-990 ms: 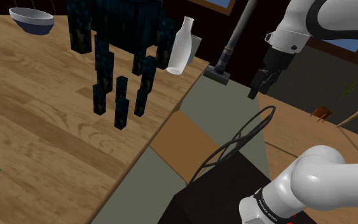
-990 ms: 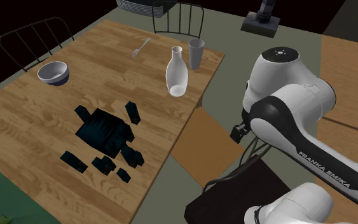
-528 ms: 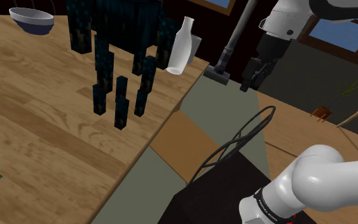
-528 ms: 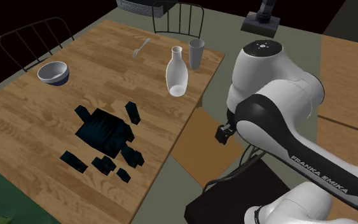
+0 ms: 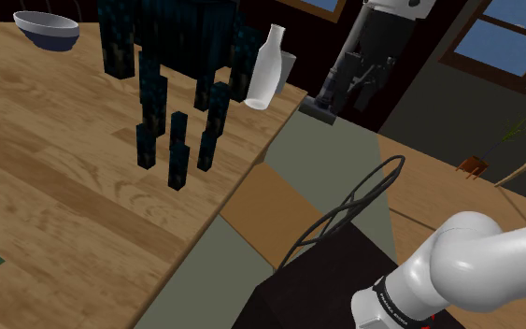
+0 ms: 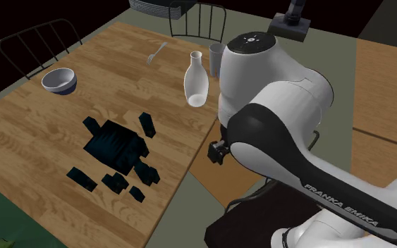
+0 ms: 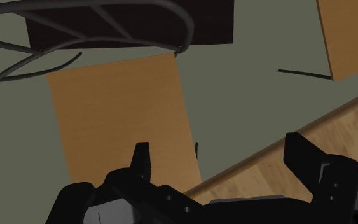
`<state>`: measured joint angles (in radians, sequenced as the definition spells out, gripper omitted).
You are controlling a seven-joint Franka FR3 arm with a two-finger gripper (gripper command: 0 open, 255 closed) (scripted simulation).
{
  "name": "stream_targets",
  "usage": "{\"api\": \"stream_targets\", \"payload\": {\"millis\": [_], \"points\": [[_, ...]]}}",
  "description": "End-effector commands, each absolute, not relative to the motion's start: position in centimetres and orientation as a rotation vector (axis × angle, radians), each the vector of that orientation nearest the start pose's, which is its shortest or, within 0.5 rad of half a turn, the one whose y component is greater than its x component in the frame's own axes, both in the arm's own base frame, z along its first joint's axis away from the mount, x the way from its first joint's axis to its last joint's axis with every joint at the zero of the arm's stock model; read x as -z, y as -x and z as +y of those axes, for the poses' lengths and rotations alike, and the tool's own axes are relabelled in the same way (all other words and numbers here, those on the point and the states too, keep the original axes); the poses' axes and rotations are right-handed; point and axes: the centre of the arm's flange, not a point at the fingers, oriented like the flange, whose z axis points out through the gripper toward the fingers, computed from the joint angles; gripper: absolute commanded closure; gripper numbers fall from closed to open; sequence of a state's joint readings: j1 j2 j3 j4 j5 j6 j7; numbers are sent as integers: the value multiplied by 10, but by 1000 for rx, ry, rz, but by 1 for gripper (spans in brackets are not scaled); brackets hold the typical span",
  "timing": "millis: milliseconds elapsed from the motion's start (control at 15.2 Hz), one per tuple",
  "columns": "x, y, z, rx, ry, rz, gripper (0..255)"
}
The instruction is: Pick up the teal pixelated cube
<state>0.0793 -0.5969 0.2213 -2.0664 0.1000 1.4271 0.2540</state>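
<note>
Swung nearer the worktop [image 6: 119, 70] now, the claw [image 7: 219, 147] hangs wide open, empty, well apart from the dark teal cube [image 6: 115, 146].

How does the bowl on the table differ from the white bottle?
The bowl is low and wide-mouthed; the white bottle is tall with a slim neck. The bowl is bluish-grey outside, pale inside; the bottle is white all over. The bottle stands by the edge of the wooden table nearest the arm; the bowl sits well away from that edge. Both stand upright on it.
</note>
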Motion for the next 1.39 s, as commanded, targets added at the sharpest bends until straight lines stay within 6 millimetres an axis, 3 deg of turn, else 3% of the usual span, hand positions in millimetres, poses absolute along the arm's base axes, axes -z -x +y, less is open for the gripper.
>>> {"api": "stream_targets", "payload": {"millis": [0,1188,1320], "points": [[-655,-329,162,-68,3173,-30,0],[-760,-368,366,-16,3139,-58,0],[-749,-368,366,-16,3139,-58,0]]}}
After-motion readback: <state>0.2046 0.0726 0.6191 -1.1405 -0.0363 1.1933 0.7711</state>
